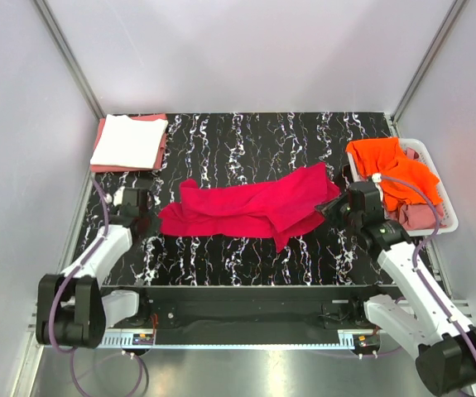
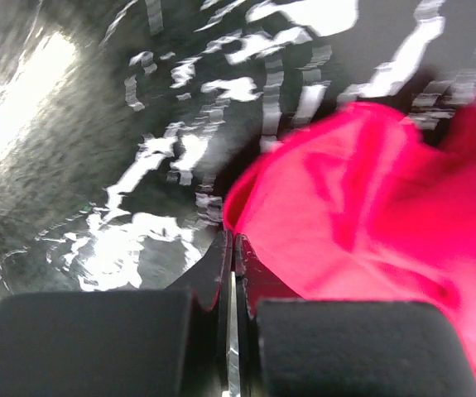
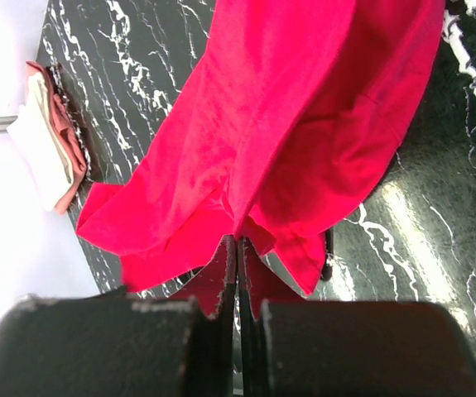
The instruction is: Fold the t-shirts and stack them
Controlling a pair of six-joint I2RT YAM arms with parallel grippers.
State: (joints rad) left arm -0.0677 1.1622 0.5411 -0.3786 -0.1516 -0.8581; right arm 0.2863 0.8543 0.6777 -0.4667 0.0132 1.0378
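pinching opposite ends of the crumpled crimson-red cloth t-shirt (image 1: 250,208), the left pincer (image 2: 230,248) and right pincer (image 3: 238,251) each have fingers pressed together on its edge. the shirt lies bunched between both pincers on the black marbled bench (image 1: 246,132). beyond the left pincer, a folded white cloth t-shirt (image 1: 128,141) tops a salmon-pink cloth t-shirt (image 1: 160,154). just beyond the right pincer, a bright orange cloth t-shirt (image 1: 387,165) fills a white perforated plastic basket (image 1: 447,217).

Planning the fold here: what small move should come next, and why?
Probably ease the two grippers apart: the left gripper and right gripper each appear to pinch an end of the crimson t-shirt, which lies bunched and creased between them on the table.
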